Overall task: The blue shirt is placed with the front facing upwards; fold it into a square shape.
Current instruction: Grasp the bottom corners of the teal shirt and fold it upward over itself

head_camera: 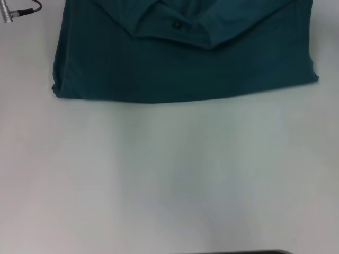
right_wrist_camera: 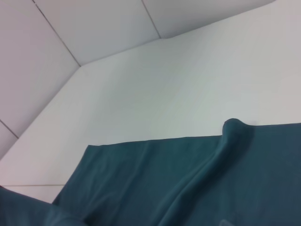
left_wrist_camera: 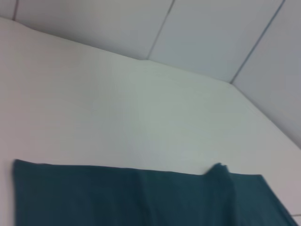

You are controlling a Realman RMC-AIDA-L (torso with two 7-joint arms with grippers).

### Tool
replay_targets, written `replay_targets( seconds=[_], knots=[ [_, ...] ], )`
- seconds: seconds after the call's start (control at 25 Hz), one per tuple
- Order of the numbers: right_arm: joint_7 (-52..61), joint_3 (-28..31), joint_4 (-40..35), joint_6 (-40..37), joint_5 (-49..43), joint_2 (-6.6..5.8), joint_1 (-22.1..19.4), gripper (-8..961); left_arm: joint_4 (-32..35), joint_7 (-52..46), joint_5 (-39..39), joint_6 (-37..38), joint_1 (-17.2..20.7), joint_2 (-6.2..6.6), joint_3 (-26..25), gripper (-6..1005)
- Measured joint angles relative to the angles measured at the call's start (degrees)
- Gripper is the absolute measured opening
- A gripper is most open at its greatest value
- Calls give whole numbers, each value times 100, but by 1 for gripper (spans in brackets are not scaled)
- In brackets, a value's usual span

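the blue shirt is lying folded at the far side of the white table, its collar tag showing on top. a metal connector is sitting at the table's far left corner, apart from the shirt. neither gripper is appearing in any view, so their fingers cannot be judged.

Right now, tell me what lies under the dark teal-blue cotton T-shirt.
The blue shirt lies folded on the white table. Bare tabletop shows around its edges. Whatever is beneath the cloth, including its own lower layers, is covered and cannot be seen.
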Motion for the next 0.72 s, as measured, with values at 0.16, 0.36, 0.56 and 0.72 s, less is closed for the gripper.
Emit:
replay_targets(
  seconds=[0.16, 0.36, 0.56, 0.72],
  knots=[
    [-12, -165, 25, 192, 3, 3, 6, 42, 47, 74, 5, -164, -14, 11, 36, 63],
    [-11, -337, 145, 483, 2, 17, 43, 43, 218, 242, -13, -320, -57, 2, 40, 63],
    [-11, -665, 179, 790, 2, 55, 68, 43, 406, 352, 2, -502, -185, 10, 40, 62],
    [-10, -867, 182, 962, -9, 87, 71, 44, 423, 421, 2, -582, -200, -12, 84, 62]
  ],
)
